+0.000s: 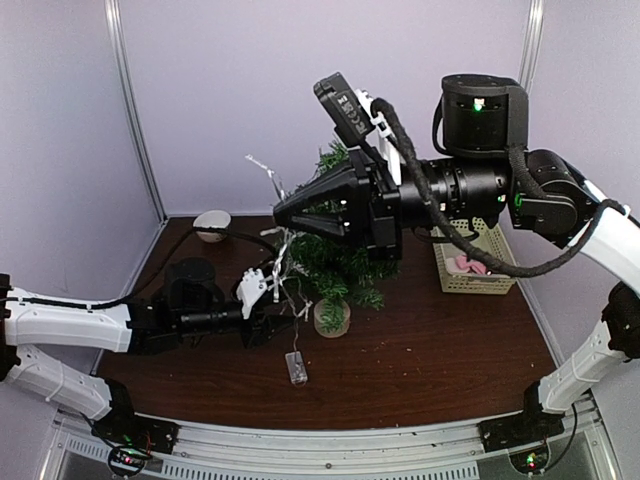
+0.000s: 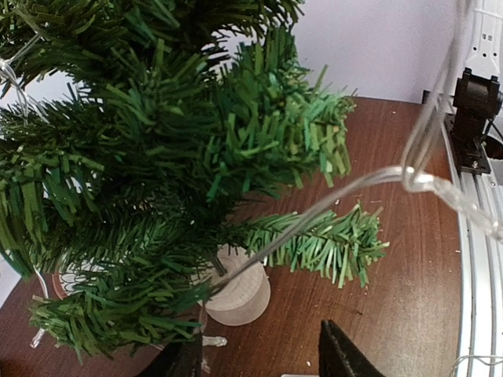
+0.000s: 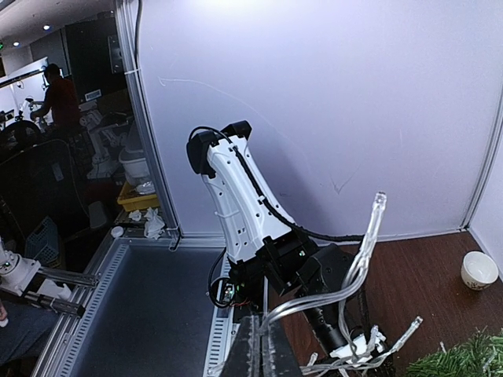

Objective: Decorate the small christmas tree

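Observation:
The small christmas tree (image 1: pixel 338 255) stands mid-table on its pale base (image 1: pixel 332 318). A clear string of lights (image 1: pixel 284 250) hangs over its left side, and its battery box (image 1: pixel 296 367) lies on the table in front. My right gripper (image 1: pixel 282 212) is raised at the tree's upper left, shut on the light string (image 3: pixel 350 279), which rises from between the closed fingers (image 3: pixel 253 357). My left gripper (image 1: pixel 272 322) is low, just left of the base. In the left wrist view it (image 2: pixel 259 365) is open, with the base (image 2: pixel 240 292), branches (image 2: pixel 157 141) and a wire loop (image 2: pixel 377 177) ahead.
A woven basket (image 1: pixel 492 282) with pink items stands at the right, behind the right arm. A white bowl (image 1: pixel 212 224) sits at the back left and shows in the right wrist view (image 3: pixel 478 269). Enclosure walls and posts surround the table.

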